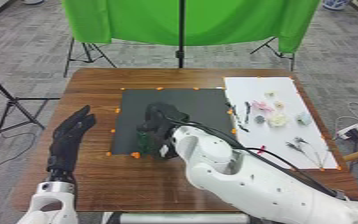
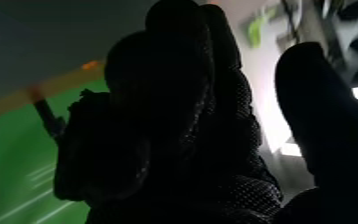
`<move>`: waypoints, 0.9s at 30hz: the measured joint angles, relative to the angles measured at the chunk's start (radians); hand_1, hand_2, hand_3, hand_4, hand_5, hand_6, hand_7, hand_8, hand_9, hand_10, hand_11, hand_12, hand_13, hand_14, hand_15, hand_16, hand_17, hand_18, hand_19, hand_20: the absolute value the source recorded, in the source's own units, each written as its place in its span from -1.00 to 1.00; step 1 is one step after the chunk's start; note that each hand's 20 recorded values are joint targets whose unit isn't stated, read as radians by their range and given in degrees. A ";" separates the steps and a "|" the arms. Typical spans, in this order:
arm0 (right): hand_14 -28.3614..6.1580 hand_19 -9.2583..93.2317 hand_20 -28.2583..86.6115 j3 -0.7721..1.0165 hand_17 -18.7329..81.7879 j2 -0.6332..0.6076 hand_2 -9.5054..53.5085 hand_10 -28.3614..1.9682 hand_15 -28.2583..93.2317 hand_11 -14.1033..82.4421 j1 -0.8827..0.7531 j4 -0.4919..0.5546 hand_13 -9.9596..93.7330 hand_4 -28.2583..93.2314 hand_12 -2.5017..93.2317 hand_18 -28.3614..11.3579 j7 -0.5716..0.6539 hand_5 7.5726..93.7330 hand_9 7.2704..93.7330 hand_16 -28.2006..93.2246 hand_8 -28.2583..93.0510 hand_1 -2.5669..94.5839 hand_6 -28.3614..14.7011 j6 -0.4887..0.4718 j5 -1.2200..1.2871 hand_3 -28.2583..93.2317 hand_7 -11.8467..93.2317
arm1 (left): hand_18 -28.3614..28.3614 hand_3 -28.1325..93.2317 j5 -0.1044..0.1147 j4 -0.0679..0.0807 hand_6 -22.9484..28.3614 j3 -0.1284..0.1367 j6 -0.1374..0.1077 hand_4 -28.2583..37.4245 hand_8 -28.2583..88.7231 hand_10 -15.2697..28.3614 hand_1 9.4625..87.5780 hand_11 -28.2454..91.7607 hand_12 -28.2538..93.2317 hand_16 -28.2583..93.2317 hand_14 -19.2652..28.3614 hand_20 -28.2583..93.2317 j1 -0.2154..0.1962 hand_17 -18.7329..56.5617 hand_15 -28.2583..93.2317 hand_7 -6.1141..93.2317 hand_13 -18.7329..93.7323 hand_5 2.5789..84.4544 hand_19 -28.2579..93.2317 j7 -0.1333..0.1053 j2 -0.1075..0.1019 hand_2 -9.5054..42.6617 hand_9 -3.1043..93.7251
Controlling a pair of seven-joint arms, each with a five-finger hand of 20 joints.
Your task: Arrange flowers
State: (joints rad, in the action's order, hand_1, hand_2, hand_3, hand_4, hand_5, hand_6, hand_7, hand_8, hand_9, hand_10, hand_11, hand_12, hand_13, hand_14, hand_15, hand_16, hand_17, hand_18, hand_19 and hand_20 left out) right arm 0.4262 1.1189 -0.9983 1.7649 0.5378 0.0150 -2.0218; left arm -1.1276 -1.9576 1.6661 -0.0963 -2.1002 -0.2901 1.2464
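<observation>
The brown wooden table [image 1: 95,190] takes up most of the middle of the head view, with a green cloth [image 1: 131,22] hanging behind it at the top of the frame. The white right arm [image 1: 255,177] comes in from the lower right. A black mat [image 1: 206,97] lies at the centre of the table, and a white sheet [image 1: 246,87] at the right, both with orange marks along their edges.

The left hand [image 1: 64,142] is over the table at the left of the frame, its fingers extended and open. The right hand [image 1: 162,117] is over the middle of the mat; it is nearly closed, but I cannot tell whether it grips anything.

A green vase [image 1: 144,141] stands on the lower left part of the mat, just beside the right hand; whether they touch I cannot tell. Dark-tipped stems [image 1: 298,146] lie on the lower part of the sheet. Higher up on it are a cream flower [image 1: 278,120], a pink flower [image 1: 262,106] to its upper left and a pale blue-green flower [image 1: 303,119] to its right, with a small yellowish flower [image 1: 270,94] above them.
</observation>
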 measured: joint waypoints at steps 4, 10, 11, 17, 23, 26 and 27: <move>0.37 0.99 0.14 -0.002 0.75 -0.007 -0.47 -0.17 0.28 -0.02 0.001 -0.020 1.00 -0.62 -0.39 0.02 0.014 0.56 0.80 -0.02 -0.65 -0.43 0.08 -0.063 0.037 0.54 -0.54 | 0.49 0.55 0.000 0.000 -0.01 -0.001 0.006 -0.78 -0.59 0.22 -0.58 -0.30 -0.25 -0.44 0.47 -0.20 0.000 -0.49 -0.25 -0.67 -0.14 -0.08 -0.46 0.004 0.003 -1.00 -0.11; 0.35 1.00 0.14 -0.007 0.75 0.012 -0.44 -0.19 0.28 -0.01 0.009 -0.075 1.00 -0.62 -0.39 0.01 0.020 0.54 0.80 -0.01 -0.65 -0.48 0.08 -0.070 0.076 0.54 -0.54 | 0.49 0.55 -0.002 0.003 -0.01 -0.004 0.018 -0.77 -0.59 0.22 -0.59 -0.30 -0.25 -0.44 0.47 -0.20 0.004 -0.49 -0.25 -0.67 -0.14 -0.07 -0.46 0.006 0.007 -0.99 -0.11; 0.35 1.00 0.14 -0.008 0.74 0.015 -0.44 -0.20 0.28 -0.01 0.012 -0.076 1.00 -0.61 -0.39 0.01 0.020 0.54 0.80 -0.01 -0.65 -0.48 0.08 -0.071 0.079 0.54 -0.55 | 0.49 0.55 -0.002 0.004 -0.01 -0.005 0.019 -0.77 -0.59 0.22 -0.59 -0.30 -0.25 -0.44 0.47 -0.20 0.005 -0.49 -0.25 -0.67 -0.14 -0.07 -0.46 0.007 0.007 -0.99 -0.11; 0.33 1.00 0.14 -0.015 0.74 0.031 -0.45 -0.21 0.28 -0.01 0.022 -0.085 1.00 -0.61 -0.38 0.01 0.021 0.54 0.79 0.00 -0.65 -0.48 0.08 -0.076 0.120 0.54 -0.55 | 0.49 0.55 -0.002 0.004 -0.01 -0.007 0.020 -0.77 -0.59 0.22 -0.59 -0.30 -0.25 -0.44 0.47 -0.20 0.006 -0.49 -0.25 -0.67 -0.14 -0.07 -0.46 0.008 0.008 -0.99 -0.11; 0.33 1.00 0.14 -0.022 0.74 0.050 -0.45 -0.22 0.27 -0.01 0.031 -0.100 1.00 -0.61 -0.38 0.00 0.020 0.52 0.79 0.00 -0.65 -0.48 0.08 -0.073 0.140 0.54 -0.55 | 0.49 0.55 -0.002 0.006 0.00 -0.010 0.020 -0.77 -0.59 0.21 -0.59 -0.30 -0.25 -0.44 0.46 -0.20 0.009 -0.49 -0.25 -0.67 -0.14 -0.07 -0.46 0.010 0.008 -0.99 -0.11; 0.33 1.00 0.13 -0.022 0.74 0.054 -0.46 -0.22 0.27 -0.01 0.032 -0.102 1.00 -0.61 -0.38 0.00 0.020 0.52 0.79 0.01 -0.65 -0.48 0.08 -0.070 0.149 0.54 -0.56 | 0.49 0.55 -0.002 0.006 0.00 -0.010 0.020 -0.77 -0.59 0.22 -0.59 -0.30 -0.25 -0.44 0.47 -0.20 0.009 -0.49 -0.25 -0.67 -0.14 -0.07 -0.46 0.010 0.008 -0.99 -0.11; 0.33 1.00 0.13 -0.022 0.74 0.054 -0.46 -0.22 0.27 -0.01 0.032 -0.102 1.00 -0.61 -0.38 0.00 0.020 0.51 0.78 0.01 -0.65 -0.48 0.07 -0.069 0.149 0.53 -0.56 | 0.49 0.55 -0.002 0.006 0.00 -0.010 0.020 -0.78 -0.59 0.22 -0.59 -0.30 -0.25 -0.44 0.47 -0.20 0.009 -0.49 -0.25 -0.67 -0.14 -0.07 -0.46 0.010 0.008 -0.98 -0.11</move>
State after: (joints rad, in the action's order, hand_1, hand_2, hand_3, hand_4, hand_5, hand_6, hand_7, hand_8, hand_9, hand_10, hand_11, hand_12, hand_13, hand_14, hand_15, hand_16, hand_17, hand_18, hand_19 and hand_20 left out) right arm 0.4046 1.1734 -0.9661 1.6626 0.5579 -0.0535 -1.8725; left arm -1.1291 -1.9516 1.6557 -0.0759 -2.0912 -0.2798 1.2543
